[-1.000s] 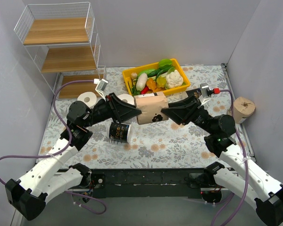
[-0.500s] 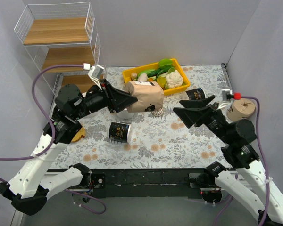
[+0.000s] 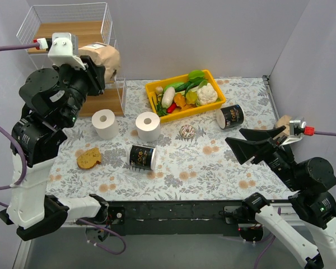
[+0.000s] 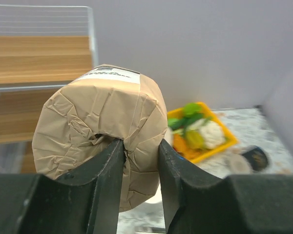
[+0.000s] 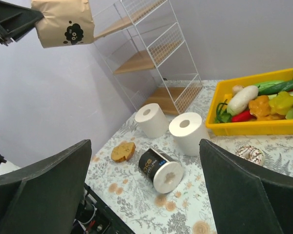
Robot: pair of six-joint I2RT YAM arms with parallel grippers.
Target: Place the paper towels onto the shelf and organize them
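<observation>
Our left pincer (image 4: 138, 145) is clamped on a tan-wrapped roll (image 4: 100, 107), the shelf (image 4: 39, 58) just beyond it; our right pincer (image 5: 142, 146) gapes wide, holding nothing.

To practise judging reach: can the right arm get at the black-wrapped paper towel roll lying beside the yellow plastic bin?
Probably yes. The right gripper is open and empty; the black-wrapped paper towel roll lies well below it, nothing between.
</observation>
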